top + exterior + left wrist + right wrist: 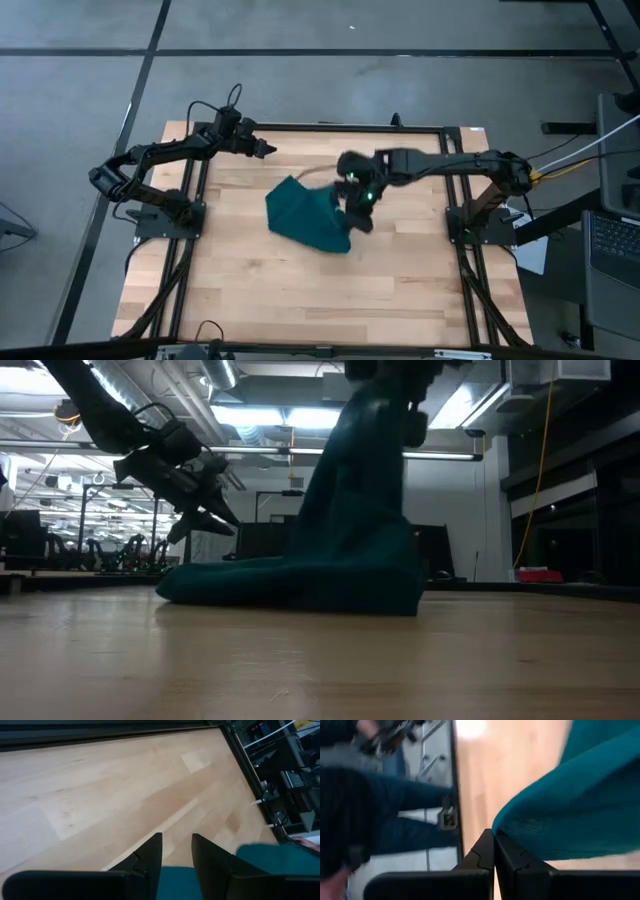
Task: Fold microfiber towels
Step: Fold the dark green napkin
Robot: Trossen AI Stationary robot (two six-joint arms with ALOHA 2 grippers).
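Right gripper [494,851]: jaws pinched closed on an edge of the microfiber towel [310,222], lifting that part above the table [400,290]; the rest trailed crumpled on the wood near the table's middle. Left gripper [268,151]: jaws slightly parted, empty, raised near the far edge, apart from the cloth. Progress, judged: early; no neat fold visible, folding remained. Right arm reached inward, wrist angled down.

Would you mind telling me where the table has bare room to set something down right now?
The table's whole near half, below the towel, is bare wood, as is the strip between the towel and the left frame rail. The middle is crowded: the right gripper holds one towel edge lifted there, and the left gripper hangs open over the far left corner.
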